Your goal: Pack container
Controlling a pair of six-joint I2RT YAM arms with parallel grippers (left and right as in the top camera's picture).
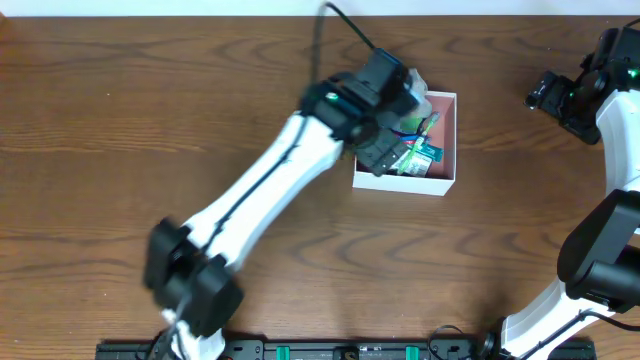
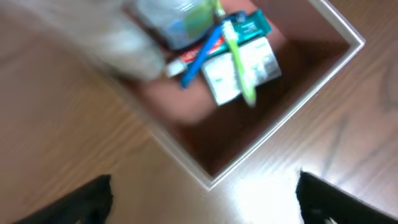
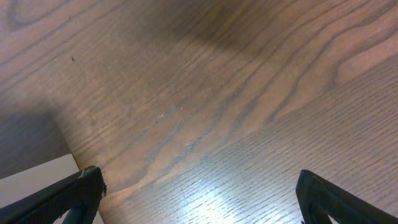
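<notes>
Gleaming, the grained wooden table (image 3: 249, 93) is bearing the square pink-lined container (image 1: 405, 184) near its far edge; left gripper (image 2: 204, 186) and right gripper (image 3: 199, 180) are gaping wide.

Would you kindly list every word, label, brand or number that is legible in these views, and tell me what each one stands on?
No text can be read in any view.
Teal and white box in the container: dark print, too blurred to read.
Red and white tube: markings too blurred to read.
Clear packet: blurred, nothing legible.
Overhead view: the items are too small for any lettering to show.
</notes>
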